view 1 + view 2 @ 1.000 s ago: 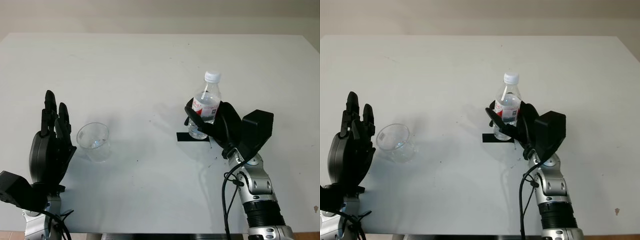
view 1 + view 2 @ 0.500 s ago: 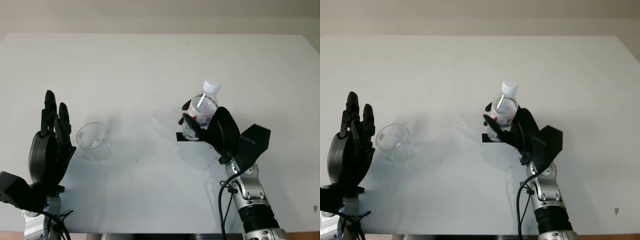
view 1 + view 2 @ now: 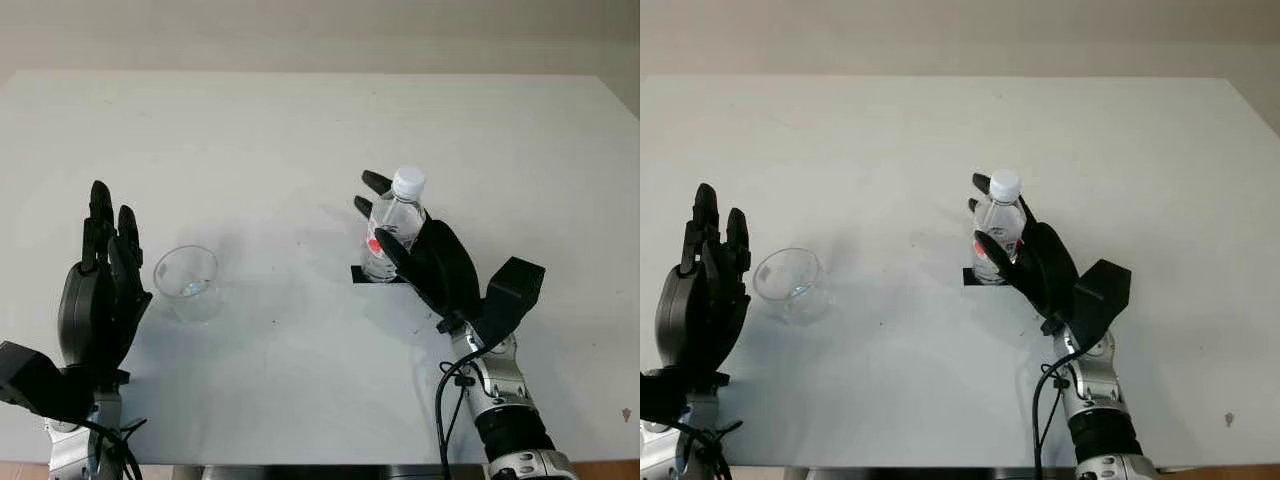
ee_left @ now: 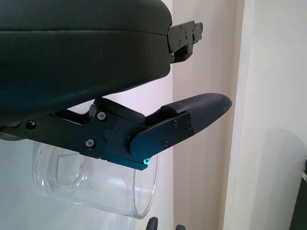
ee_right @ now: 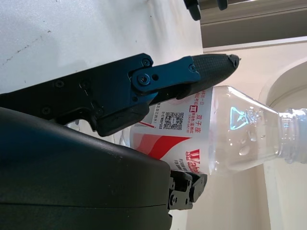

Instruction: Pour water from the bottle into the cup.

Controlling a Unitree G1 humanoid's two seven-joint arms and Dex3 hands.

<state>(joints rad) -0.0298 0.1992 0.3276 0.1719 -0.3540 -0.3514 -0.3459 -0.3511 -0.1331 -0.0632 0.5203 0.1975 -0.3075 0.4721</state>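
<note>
A clear plastic water bottle (image 3: 393, 228) with a white cap and a red-and-white label (image 5: 192, 143) stands upright on a black tape mark (image 3: 372, 276) at the table's centre right. My right hand (image 3: 373, 212) is open around it. The thumb (image 3: 393, 247) lies across the label's front, and the straightened fingers (image 3: 374, 183) reach past the bottle behind it. A clear plastic cup (image 3: 187, 283) stands upright at the left. Just left of the cup, my left hand (image 3: 100, 290) stands open, palm toward the cup (image 4: 96, 187), apart from it.
The white table (image 3: 300, 130) runs wide to the back and to both sides. Well over a hand's width of bare surface separates cup and bottle. The table's front edge lies close below both forearms.
The bottle was held and tilted half a second ago; now it stands upright on the black mark. The right hand's fingers have straightened off it. The left hand and the cup have not moved.
</note>
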